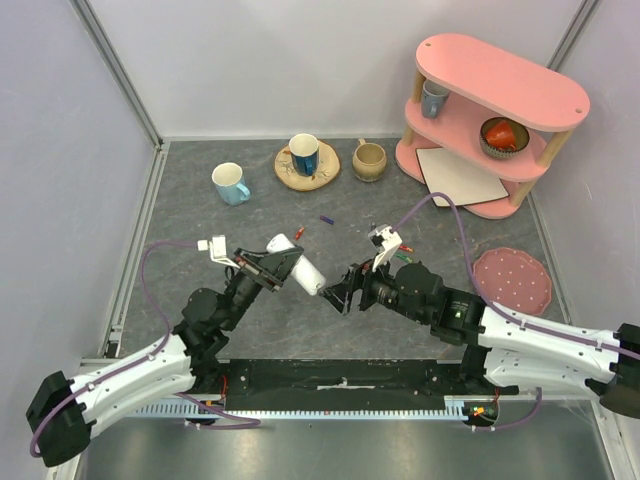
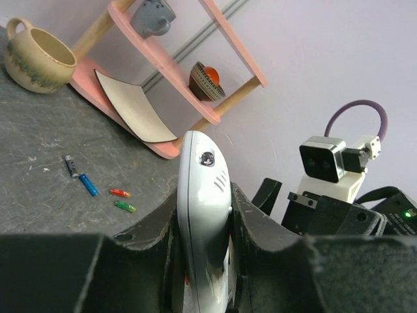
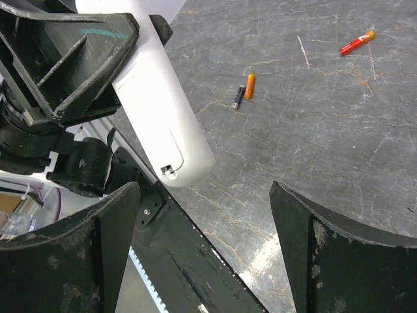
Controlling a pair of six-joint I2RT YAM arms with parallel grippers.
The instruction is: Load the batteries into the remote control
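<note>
My left gripper (image 1: pixel 283 262) is shut on the white remote control (image 1: pixel 297 263) and holds it above the table, one end pointing at the right gripper. In the left wrist view the remote (image 2: pixel 203 208) stands edge-on between the pads. My right gripper (image 1: pixel 338 290) is open and empty, just right of the remote's free end. In the right wrist view the remote's back (image 3: pixel 159 111) shows a cover with a small latch. A red battery (image 1: pixel 298 233) and a blue-purple battery (image 1: pixel 326 219) lie on the table behind the grippers. The right wrist view shows an orange battery (image 3: pixel 249 85), a dark one (image 3: pixel 238 96) and a red one (image 3: pixel 356 43).
A pink two-tier shelf (image 1: pixel 497 110) stands at the back right with a cup, a bowl and a white board. A blue mug (image 1: pixel 231 183), a cup on a wooden saucer (image 1: pixel 305 158), a beige cup (image 1: pixel 369 160) and a pink plate (image 1: pixel 512 279) are on the grey table.
</note>
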